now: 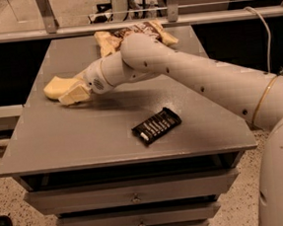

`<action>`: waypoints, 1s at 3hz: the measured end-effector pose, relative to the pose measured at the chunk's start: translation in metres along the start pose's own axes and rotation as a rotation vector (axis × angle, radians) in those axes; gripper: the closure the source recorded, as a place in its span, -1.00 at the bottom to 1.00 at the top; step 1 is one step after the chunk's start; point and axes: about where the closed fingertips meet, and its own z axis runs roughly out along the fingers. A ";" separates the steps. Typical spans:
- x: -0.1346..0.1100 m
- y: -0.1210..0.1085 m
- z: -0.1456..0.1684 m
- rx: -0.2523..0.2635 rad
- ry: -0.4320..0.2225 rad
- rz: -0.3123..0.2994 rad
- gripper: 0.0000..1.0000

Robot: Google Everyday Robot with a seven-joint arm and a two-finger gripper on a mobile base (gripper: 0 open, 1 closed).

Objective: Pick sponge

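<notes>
Sponge (53, 87) lies near the left edge of the desk (79, 140), toward the far-left corner, flat on the top. Gripper (73, 94) sits low at the sponge's right side, touching or overlapping it from the cam angle. Can't tell if it's open or clamped on the sponge (both are pale yellow and blend together). Arm (203, 85) reaches in diagonally from the right, across the desk middle, prob. so the wrist comes at the sponge sideways and low. Chip bag (104, 40) is at the far edge, partly hidden behind the arm. Black packet (156, 126) is near the front edge, right of centre, well apart from the sponge. Step looks like final approach or grasp, no lift evident.
</notes>
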 end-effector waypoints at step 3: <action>-0.015 -0.029 -0.125 0.186 -0.044 -0.079 1.00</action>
